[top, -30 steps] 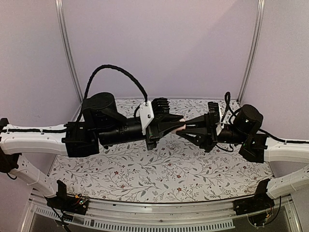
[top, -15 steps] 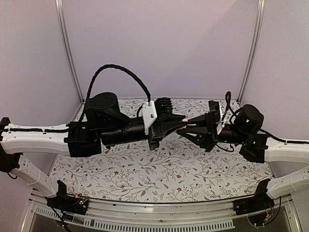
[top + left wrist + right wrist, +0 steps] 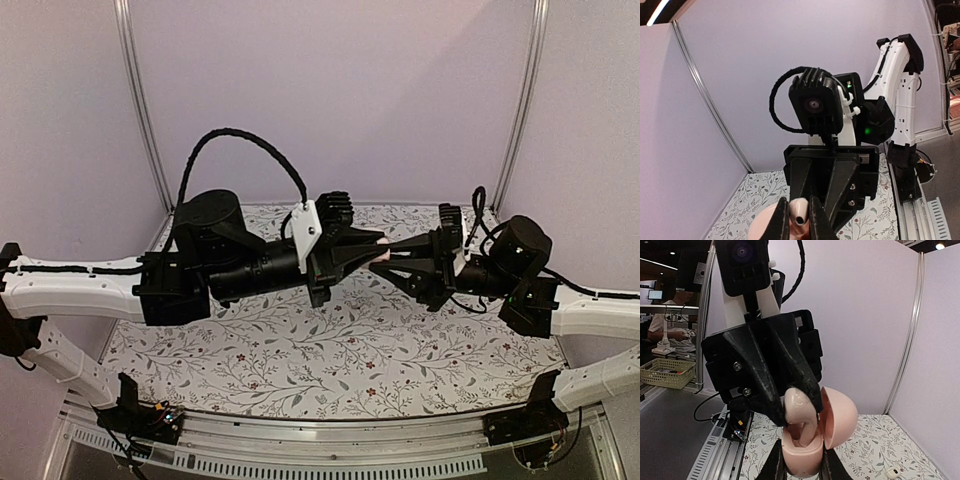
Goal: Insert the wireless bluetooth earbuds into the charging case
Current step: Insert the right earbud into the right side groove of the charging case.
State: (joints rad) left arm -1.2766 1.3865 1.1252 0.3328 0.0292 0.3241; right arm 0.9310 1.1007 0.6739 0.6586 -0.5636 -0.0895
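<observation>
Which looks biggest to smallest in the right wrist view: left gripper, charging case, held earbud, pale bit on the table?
1. left gripper
2. charging case, lid open
3. earbud in that gripper
4. pale bit on the table; farther off, so true size unsure

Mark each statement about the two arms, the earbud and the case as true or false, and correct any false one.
1. The lid of the case stands open. True.
2. Nothing holds the case. False: the right gripper is shut on it, above the table.
3. The left gripper is shut on the earbud. True.
4. The grippers are far apart. False: they meet tip to tip.
</observation>
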